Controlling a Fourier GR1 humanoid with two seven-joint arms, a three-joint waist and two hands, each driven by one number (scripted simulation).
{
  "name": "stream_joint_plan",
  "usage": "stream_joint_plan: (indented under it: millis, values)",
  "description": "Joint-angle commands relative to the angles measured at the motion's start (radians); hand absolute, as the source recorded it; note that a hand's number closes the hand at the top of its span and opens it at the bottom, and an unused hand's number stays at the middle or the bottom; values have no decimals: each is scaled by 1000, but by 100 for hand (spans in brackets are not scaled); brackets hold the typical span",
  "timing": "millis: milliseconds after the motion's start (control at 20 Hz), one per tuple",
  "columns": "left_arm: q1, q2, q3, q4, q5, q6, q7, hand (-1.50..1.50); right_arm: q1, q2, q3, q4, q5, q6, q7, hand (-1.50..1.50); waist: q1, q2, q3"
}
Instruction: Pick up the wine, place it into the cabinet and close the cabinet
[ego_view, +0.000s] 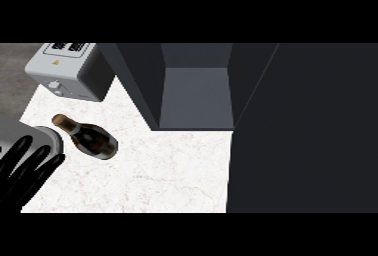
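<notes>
White marbled counter (170, 175) fills part of the view. A toaster (70, 70) is set at 11 o'clock. The cabinet (196, 95) stands open at 12 o'clock, with its dark door (303, 130) swung out along the 3 o'clock side.

The wine bottle (88, 137) rests on the counter at 9 o'clock, cork end toward 10 o'clock, well apart from the cabinet. The left hand (29, 167) is shown at 8 o'clock of the wine bottle, fingers straight and spread, holding nothing.

The step in hand is judged to be the approach for the grasp. The fingers should be wrapped round the widest part of the body. The neck should be avoided so that the wine bottle is not tipped.

Only 1 hand is shown; the right hand is out of view. The left hand is partly cut off by the view's edge. The cabinet's depth cannot be made out.
</notes>
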Motion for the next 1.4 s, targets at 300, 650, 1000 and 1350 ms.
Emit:
stream_joint_plan:
  millis: [300,650,1000,1350]
  values:
    - [-36,67,178,-51,186,99,141,-150,-80,-35,-54,-141,-59,-36,180,-150,2,-1,0]
    - [-87,62,265,32,182,70,160,-150,-129,28,24,-108,52,-97,199,-150,0,0,0]
    - [-153,96,329,179,170,16,159,-150,-154,-6,-20,-150,10,-86,248,-150,-4,1,0]
    - [-194,148,414,350,198,-72,157,-150,-61,-3,-26,-225,-10,-65,225,-150,-10,1,0]
